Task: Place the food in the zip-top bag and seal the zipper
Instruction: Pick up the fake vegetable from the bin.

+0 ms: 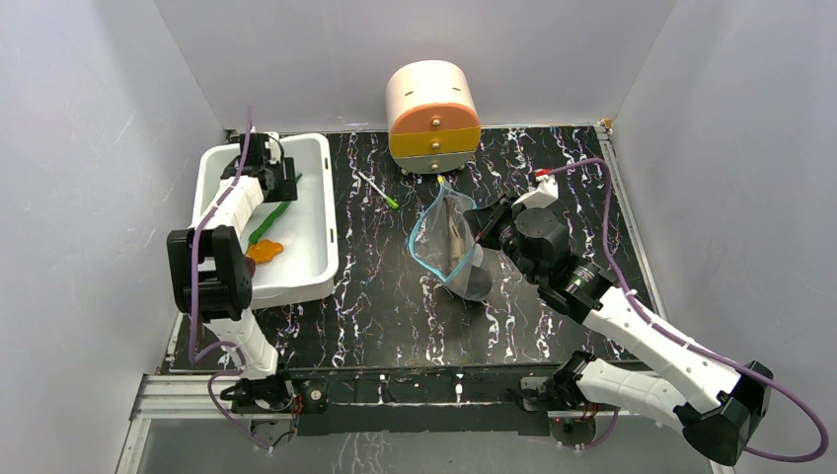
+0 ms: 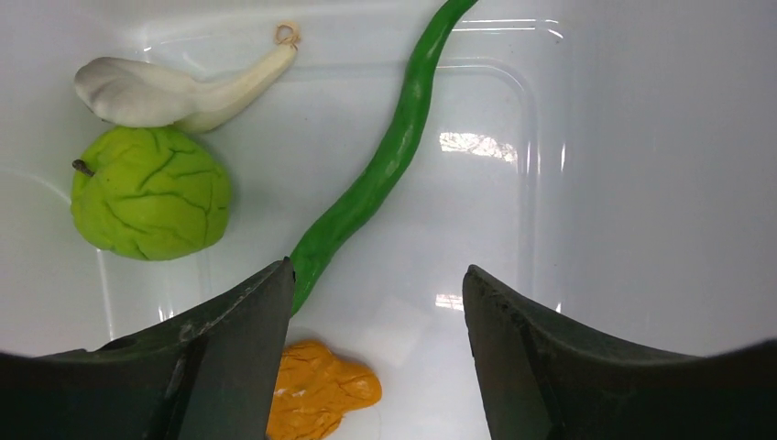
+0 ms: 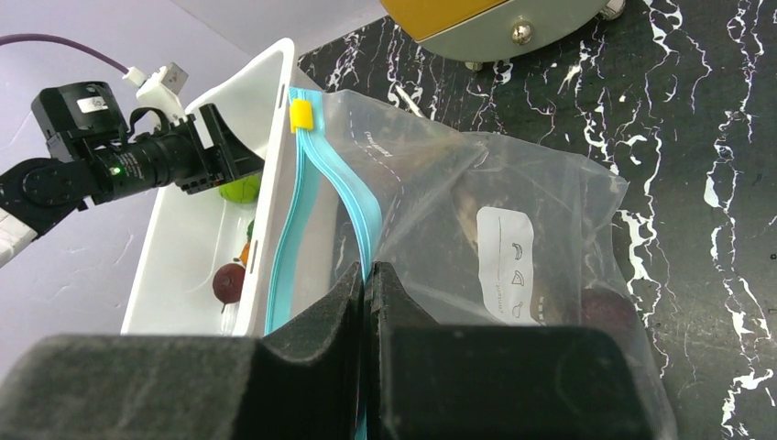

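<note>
Right gripper (image 3: 366, 275) clamping one zip-top bag (image 3: 513, 211), left gripper (image 2: 377, 293) agape over one green pepper (image 2: 385, 165)

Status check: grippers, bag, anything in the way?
Left gripper open, over green pepper in white tub. Right gripper shut on zip-top bag rim, mouth open, fish inside. White pen lies between tub and bag; no real obstruction.

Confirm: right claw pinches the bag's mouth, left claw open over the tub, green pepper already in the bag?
No: the green pepper lies in the white tub, below the open left claw, per the left wrist view. The right claw does pinch the mouth of the zip-top bag.
</note>
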You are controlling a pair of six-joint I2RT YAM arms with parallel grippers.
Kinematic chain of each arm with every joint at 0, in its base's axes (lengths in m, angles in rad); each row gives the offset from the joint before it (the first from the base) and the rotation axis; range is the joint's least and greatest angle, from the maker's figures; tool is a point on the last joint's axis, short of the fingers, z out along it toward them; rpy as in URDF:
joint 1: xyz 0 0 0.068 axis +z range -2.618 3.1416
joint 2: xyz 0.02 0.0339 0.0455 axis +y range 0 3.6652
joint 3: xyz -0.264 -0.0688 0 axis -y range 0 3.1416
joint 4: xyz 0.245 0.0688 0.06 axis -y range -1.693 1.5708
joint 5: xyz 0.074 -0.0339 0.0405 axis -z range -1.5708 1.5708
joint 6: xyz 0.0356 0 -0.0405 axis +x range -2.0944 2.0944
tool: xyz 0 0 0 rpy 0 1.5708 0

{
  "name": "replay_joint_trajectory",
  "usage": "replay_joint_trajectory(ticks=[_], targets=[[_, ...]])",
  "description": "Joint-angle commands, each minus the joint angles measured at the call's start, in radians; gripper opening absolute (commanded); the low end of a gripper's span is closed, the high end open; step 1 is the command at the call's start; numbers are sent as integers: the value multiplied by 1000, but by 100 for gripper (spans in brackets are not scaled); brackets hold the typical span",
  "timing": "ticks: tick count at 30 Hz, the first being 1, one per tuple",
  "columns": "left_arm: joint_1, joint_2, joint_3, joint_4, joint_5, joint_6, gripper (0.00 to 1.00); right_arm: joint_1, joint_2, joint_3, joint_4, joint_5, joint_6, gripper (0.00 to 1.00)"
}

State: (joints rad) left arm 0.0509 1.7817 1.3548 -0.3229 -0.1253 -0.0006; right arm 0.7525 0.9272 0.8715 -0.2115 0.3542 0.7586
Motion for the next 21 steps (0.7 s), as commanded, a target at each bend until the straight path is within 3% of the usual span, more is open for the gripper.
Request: replay_joint_trajectory(ticks=[1, 8, 21], targets=[[29, 35, 44, 39, 40, 60, 65, 1, -19, 57, 46, 25, 1, 0], [50, 120, 83, 26, 136, 28, 64, 1, -28, 58, 54, 33, -2, 0], [52, 266, 164, -18, 108, 65, 63, 1, -29, 55, 67, 30, -2, 0]])
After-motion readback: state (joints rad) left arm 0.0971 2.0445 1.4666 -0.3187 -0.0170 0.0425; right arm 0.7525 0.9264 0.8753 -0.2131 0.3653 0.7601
